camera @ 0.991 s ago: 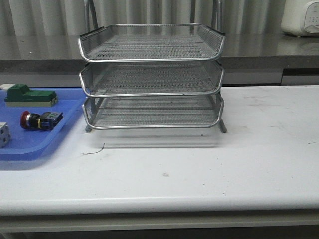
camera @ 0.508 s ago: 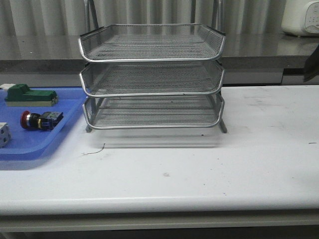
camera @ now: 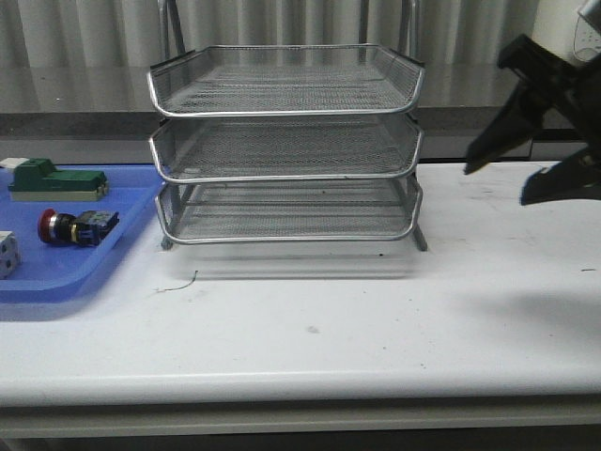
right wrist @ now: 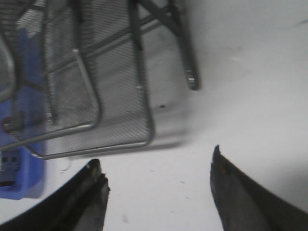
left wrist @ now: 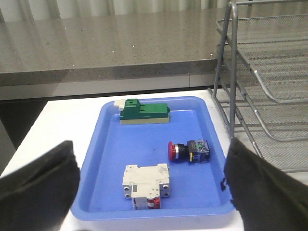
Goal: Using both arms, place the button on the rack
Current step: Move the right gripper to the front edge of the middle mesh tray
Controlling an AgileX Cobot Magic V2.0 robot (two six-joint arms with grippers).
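From the front we are watching the right end effector [camera: 515,178] hanging spread and empty right of the rack [camera: 286,146], the button [camera: 75,226] lying in the blue tray [camera: 56,272]; the left arm is out of frame. On the left wrist, the left end effector [left wrist: 153,185] is hovering wide open, high and back from the button [left wrist: 188,150], so we are wanting a square descent across its body. The right wrist is showing blurred mesh and bare desk [right wrist: 250,86].

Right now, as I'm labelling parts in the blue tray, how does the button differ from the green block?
The button has a red cap and a black-and-blue body; the green block is green on a cream base. The button is smaller and rounded at its cap; the green block is longer and boxy. The button lies nearer the rack; the green block lies at the tray's far end. Both rest untouched in the blue tray.
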